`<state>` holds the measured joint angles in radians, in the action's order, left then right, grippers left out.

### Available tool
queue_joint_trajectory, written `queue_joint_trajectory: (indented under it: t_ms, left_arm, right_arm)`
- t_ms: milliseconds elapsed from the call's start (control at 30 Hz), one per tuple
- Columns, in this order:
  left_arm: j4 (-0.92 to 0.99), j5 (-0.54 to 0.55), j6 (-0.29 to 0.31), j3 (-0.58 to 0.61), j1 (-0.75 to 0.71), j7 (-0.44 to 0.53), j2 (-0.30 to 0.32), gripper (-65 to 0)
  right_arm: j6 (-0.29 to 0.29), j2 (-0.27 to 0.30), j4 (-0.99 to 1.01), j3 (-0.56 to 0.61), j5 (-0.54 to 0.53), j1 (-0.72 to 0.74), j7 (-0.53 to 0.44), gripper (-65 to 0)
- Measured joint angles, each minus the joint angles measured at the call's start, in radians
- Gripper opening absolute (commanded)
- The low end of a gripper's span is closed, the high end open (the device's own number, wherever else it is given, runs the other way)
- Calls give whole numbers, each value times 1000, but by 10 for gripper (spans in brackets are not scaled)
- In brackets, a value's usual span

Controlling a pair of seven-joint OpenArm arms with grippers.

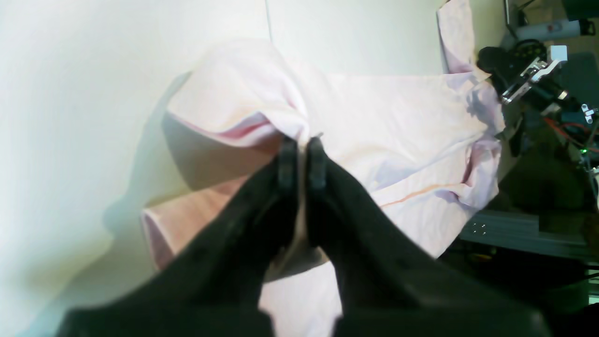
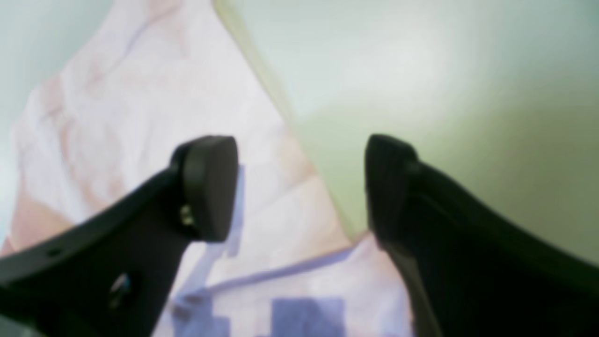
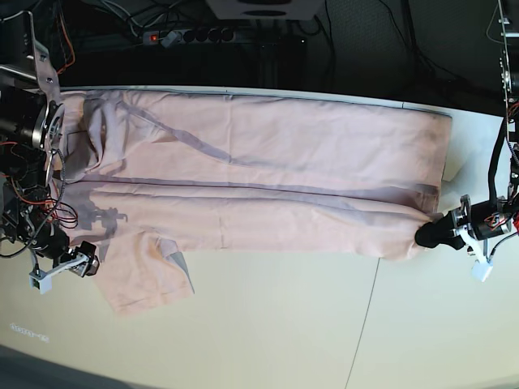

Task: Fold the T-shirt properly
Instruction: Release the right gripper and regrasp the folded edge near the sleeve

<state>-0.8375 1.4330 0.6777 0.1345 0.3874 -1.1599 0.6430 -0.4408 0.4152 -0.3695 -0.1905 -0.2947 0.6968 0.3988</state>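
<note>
The pale pink T-shirt [image 3: 259,162] lies spread lengthwise over the back half of the table, one sleeve [image 3: 146,279] sticking out toward the front left. My left gripper [image 1: 302,145] is shut on a raised fold of the T-shirt [image 1: 374,117]; in the base view the left gripper [image 3: 428,234] is at the cloth's right end. My right gripper [image 2: 299,187] stands open just above the T-shirt [image 2: 154,107], nothing between its fingers. Seen from the base camera, the right gripper [image 3: 93,262] hovers at the left edge of the sleeve.
The pale table [image 3: 268,332] has a seam [image 3: 363,324] running front to back. Behind its far edge lie a power strip [image 3: 182,36] and cables. The right arm's body [image 3: 32,121] stands at the left rim, the left arm's [image 3: 507,162] at the right.
</note>
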Motion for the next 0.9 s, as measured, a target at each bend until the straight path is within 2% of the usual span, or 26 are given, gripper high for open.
queue_joint_trajectory:
  t_ms: [300,667,900]
  left_arm:
    - [0,2,0,0,0,0,-16,-650]
    - [0,8,0,0,0,0,-14,-650]
    - [0,8,0,0,0,0,-14,-650]
  right_arm:
    - [-3,-36,0,-2,34,-7,-47,-218]
    - [-10,-71,-3,-2,62,-6,-51,-218]
    - [-26,-117,-4,-2,78,-6,-27,-218]
